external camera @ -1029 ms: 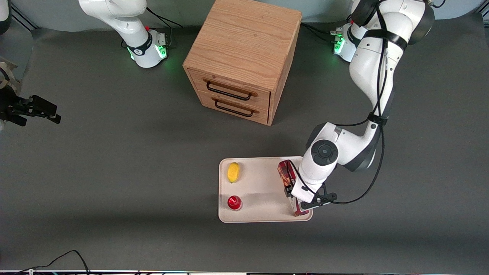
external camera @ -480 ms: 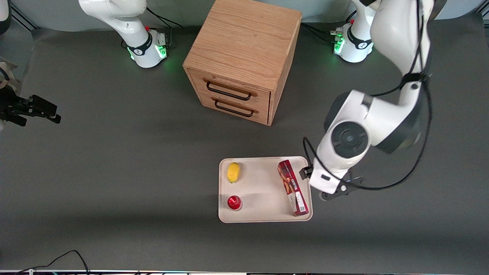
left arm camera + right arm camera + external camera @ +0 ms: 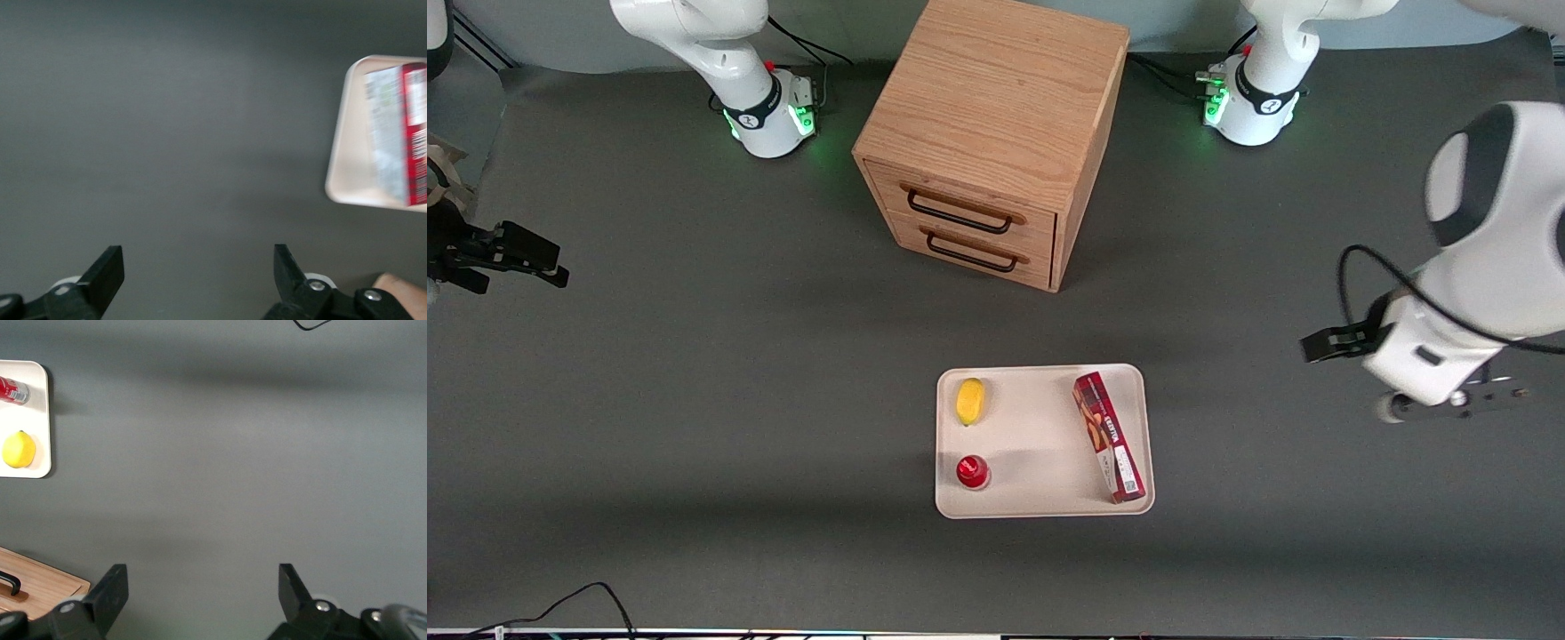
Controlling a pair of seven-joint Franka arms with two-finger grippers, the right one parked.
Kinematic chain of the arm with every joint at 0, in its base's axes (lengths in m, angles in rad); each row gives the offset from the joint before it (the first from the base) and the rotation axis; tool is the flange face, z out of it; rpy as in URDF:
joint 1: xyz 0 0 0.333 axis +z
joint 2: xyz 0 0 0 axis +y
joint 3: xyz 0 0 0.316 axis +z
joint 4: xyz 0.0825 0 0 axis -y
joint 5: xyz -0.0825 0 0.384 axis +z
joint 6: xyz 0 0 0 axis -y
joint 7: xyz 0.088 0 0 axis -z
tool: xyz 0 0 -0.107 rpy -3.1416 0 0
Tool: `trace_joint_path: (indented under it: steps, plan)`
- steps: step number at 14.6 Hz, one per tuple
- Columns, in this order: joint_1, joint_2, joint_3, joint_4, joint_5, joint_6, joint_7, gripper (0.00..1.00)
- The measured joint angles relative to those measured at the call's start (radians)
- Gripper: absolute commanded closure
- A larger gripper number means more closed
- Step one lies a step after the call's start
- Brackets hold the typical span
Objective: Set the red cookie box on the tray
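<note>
Red cookie box (image 3: 1108, 436) stands on its long narrow side on the tray (image 3: 1040, 442).
The tool (image 3: 198, 279), fingers spread and holding nothing, hangs over bare surface (image 3: 694, 373), well apart from it toward the working arm's end.

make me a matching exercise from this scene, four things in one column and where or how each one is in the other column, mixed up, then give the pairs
Things:
1. red cookie box
2. lemon
3. gripper
4. drawer cabinet

Places or states:
A. standing on the table, farther from the front camera than the tray
B. open and empty, over bare table toward the working arm's end
C. standing on its long narrow side along the tray's edge nearest the working arm
D. on the tray beside the small red item

Pairs: 1-C, 2-D, 3-B, 4-A
</note>
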Motion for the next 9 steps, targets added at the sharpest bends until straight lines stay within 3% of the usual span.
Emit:
trace_joint_path:
  steps: [5,9]
  plan:
    - [0.001,-0.193,0.162,-0.227,-0.011,0.089,0.212,0.00]
    - [0.002,-0.249,0.228,-0.251,-0.056,0.096,0.322,0.00]
